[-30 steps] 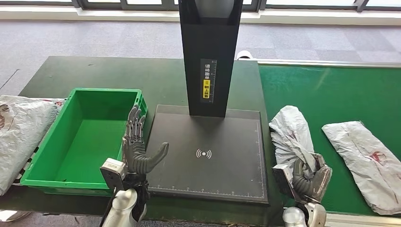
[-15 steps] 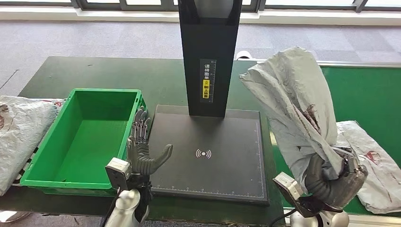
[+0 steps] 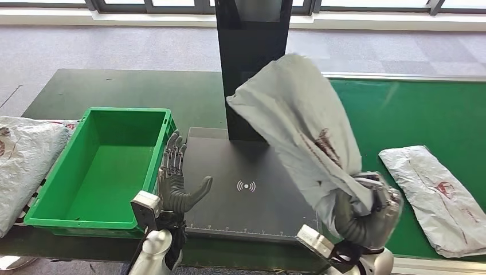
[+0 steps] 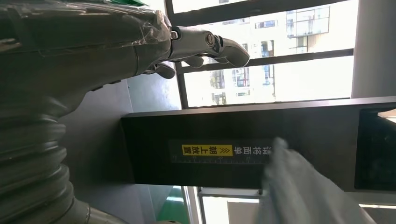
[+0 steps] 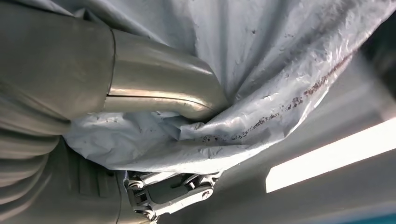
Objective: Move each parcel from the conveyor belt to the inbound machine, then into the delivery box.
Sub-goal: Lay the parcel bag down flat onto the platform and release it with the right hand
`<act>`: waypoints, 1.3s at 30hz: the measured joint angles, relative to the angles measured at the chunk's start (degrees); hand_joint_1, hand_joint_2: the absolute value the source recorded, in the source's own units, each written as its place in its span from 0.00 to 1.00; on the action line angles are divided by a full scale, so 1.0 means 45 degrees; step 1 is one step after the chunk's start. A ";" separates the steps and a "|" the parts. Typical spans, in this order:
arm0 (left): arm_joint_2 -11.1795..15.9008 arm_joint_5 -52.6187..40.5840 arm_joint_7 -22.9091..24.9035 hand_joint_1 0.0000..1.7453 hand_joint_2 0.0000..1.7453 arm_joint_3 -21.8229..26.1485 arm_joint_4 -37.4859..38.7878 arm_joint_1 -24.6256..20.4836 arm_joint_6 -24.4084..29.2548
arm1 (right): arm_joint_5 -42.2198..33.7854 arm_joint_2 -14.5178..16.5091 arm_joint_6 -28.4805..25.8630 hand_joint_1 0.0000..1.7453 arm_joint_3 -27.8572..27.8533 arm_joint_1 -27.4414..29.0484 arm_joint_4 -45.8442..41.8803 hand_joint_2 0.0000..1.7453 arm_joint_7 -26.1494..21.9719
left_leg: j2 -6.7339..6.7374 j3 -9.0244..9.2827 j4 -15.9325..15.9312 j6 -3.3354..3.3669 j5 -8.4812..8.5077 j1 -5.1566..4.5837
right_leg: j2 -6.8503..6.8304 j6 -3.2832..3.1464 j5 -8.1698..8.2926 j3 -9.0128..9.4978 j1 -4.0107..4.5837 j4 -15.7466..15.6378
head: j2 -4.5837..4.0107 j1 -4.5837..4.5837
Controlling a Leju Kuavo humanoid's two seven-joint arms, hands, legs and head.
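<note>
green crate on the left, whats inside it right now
Nothing shows inside the green crate: its bare green floor is visible. The near wall hides only a thin strip of floor. The left hand hovers open beside it, and the grey parcel is gripped by the right hand.

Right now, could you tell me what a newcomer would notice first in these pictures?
A large grey parcel held aloft by the right hand, over the black inbound machine at centre. To its left sits a bright green delivery box, with the left hand open beside it.
</note>
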 joint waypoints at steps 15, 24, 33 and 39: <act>0.0004 -0.0152 0.0000 0.00 1.00 -0.0002 0.0010 0.0000 -0.0039 | 0.0655 -0.0419 0.0977 1.00 0.0721 -0.0915 0.3475 1.00 0.1006 | -0.0002 -0.0002 0.0001 -0.0002 0.0001 0.0005 | -0.0004 0.0000 0.0001 0.0002 0.0003 0.0000 | 0.0000 0.0000; 0.0004 -0.0212 0.0000 0.00 1.00 -0.0002 -0.0030 0.0007 0.0016 | 0.0613 -0.0460 0.1003 1.00 0.0387 -0.1336 0.4374 1.00 0.1798 | -0.0002 -0.0003 0.0001 -0.0002 0.0001 0.0006 | -0.0004 0.0000 0.0000 0.0002 0.0004 0.0000 | 0.0000 0.0000; 0.0004 -0.0213 0.0000 0.00 1.00 -0.0001 -0.0067 0.0012 0.0025 | 0.0513 -0.0461 0.1014 0.11 0.0238 -0.1447 0.4792 1.00 0.1834 | -0.0002 -0.0004 0.0000 -0.0003 0.0000 0.0006 | -0.0004 -0.0001 0.0000 -0.0001 0.0004 0.0000 | 0.0000 0.0000; 0.0004 -0.0231 0.0000 0.00 1.00 -0.0002 -0.0124 0.0022 0.0110 | -0.0080 -0.0461 0.1050 0.00 -0.0241 -0.1790 0.5372 1.00 0.2021 | -0.0002 -0.0004 0.0000 -0.0003 0.0000 0.0006 | -0.0004 0.0000 0.0000 0.0001 0.0004 0.0000 | 0.0000 0.0000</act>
